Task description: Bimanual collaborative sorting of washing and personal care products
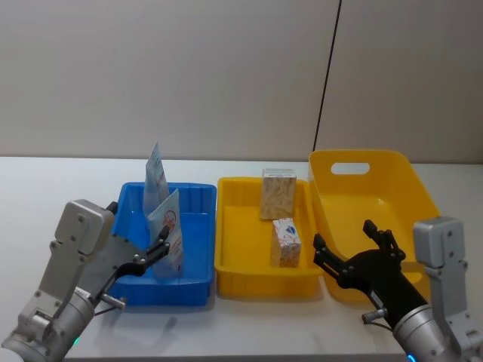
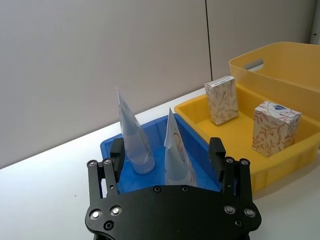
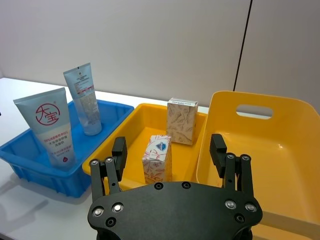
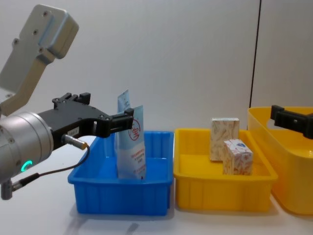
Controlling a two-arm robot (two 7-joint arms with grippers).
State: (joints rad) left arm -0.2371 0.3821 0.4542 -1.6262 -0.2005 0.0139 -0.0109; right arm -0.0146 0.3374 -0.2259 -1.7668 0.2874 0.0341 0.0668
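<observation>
Near tube (image 1: 173, 230) stands upright in the blue bin (image 1: 202, 226) at left, with the left gripper (image 2: 167, 149) spread open just before it. The right gripper (image 1: 344, 240), jaws also apart, hovers at the big yellow bin (image 1: 392, 188). Farther off, near carton (image 1: 285, 243) and far carton (image 1: 278, 194) stand in the middle yellow bin (image 1: 235, 219), and the far tube (image 1: 156, 179) stands in the blue one.

White table (image 1: 45, 181) carries three bins in one row, just beside each other: blue bin (image 1: 162, 292) left, yellow bin (image 1: 264, 285) middle, larger yellow bin (image 1: 392, 170) right.

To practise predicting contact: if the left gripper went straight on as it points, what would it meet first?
The left gripper would likely meet the nearer pale-blue soft tube with red print, upright in the blue plastic bin.
</observation>
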